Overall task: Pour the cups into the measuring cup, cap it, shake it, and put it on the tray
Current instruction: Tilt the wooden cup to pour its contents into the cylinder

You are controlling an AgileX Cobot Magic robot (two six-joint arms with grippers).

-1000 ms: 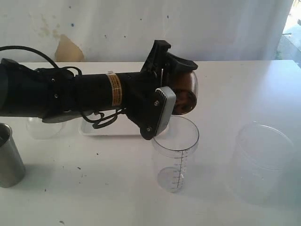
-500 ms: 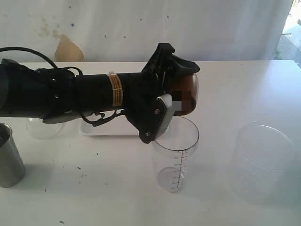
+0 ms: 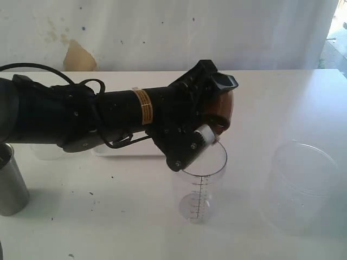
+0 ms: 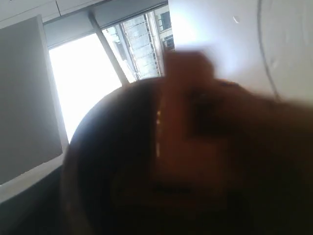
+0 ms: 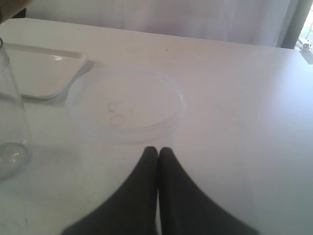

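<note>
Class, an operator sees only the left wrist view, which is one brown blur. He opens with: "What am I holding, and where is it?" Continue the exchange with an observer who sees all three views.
Observer: The left gripper holds the wooden cup, tilted just above the measuring cup's open rim.
Operator: Where is the second cup?
Observer: The steel tumbler stands upright at the left edge of the exterior view, untouched.
Operator: Is the other arm busy?
Observer: No. The right gripper has its jaws shut on nothing, beside the wide clear container.
</note>
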